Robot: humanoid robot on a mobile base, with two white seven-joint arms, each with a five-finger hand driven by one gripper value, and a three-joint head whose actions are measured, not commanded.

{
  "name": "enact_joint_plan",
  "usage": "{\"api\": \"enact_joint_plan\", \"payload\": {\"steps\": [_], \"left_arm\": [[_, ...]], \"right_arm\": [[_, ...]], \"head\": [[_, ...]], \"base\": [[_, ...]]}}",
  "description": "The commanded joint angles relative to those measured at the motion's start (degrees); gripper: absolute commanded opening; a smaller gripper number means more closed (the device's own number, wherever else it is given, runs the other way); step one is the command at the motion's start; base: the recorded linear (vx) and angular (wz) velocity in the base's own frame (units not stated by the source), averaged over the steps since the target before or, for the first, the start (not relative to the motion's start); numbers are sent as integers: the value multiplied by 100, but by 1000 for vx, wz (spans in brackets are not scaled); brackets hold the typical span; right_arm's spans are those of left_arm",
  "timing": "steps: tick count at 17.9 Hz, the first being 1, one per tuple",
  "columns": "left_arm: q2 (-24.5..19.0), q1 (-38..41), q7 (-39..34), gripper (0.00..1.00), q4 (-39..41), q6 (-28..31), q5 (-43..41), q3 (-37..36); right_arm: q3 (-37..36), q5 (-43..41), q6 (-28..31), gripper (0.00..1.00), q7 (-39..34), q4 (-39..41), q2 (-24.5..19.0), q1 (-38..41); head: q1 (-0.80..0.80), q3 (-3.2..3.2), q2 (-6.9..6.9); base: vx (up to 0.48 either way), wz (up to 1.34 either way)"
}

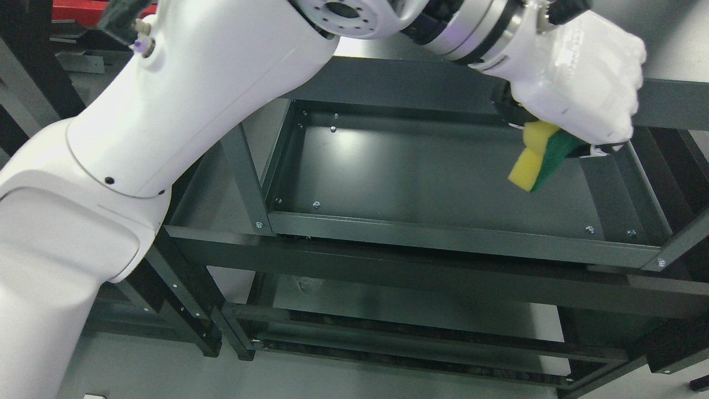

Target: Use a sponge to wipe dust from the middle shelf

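Dark metal shelf [421,172], tray-type. Left hand [576,83] fist-clamped on sponge [534,163] upper end. Sponge soft, light, compressible; grip w/ moderate squeeze.

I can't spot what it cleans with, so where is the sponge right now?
In the head view, the sponge is at the upper right, gripped in the left hand over the right end of the dark metal shelf.

head camera looks down, near shelf [443,177].
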State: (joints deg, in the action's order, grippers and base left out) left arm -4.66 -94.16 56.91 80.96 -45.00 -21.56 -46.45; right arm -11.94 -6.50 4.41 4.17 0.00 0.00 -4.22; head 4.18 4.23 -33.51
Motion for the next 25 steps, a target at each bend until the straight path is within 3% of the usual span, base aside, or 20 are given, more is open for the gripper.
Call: {"api": "enact_joint_plan", "payload": {"steps": [1, 6, 10, 16, 18, 19, 20, 25], "left_arm": [[-1482, 634, 312, 4, 1456, 0, 871, 1198], [-2800, 1144, 312, 4, 1888, 0, 1495, 2006], [-4136, 1558, 268, 4, 2056, 0, 2023, 2113], [-5104, 1576, 242, 3, 2065, 0, 2594, 2333], [-5045, 1672, 128, 3, 2065, 0, 2613, 2281], [-4818, 1716, -3, 3, 2065, 0, 2596, 2185], [-4041, 1673, -74, 2, 1986, 0, 2273, 1957], [-1762, 1532, -434, 2, 1328, 0, 929, 1631]], "right_arm": [[8, 0, -1, 100, 5, 100, 100, 0], [-1, 0, -1, 100, 5, 100, 100, 0], [-1, 0, -1, 100, 5, 100, 100, 0], [-1, 0, -1, 100, 5, 100, 100, 0], [-1, 0, -1, 100, 5, 100, 100, 0], [8, 0, -1, 100, 5, 100, 100, 0], [-1, 0, -1, 100, 5, 100, 100, 0], [-1, 0, -1, 100, 5, 100, 100, 0]], "head": [[0, 0, 0], [0, 0, 0], [0, 0, 0], [0, 0, 0], [0, 0, 0], [0, 0, 0], [0, 0, 0], [0, 0, 0]], "base": [[0, 0], [0, 0], [0, 0], [0, 0], [0, 0], [0, 0], [0, 0], [-2, 10]]}}
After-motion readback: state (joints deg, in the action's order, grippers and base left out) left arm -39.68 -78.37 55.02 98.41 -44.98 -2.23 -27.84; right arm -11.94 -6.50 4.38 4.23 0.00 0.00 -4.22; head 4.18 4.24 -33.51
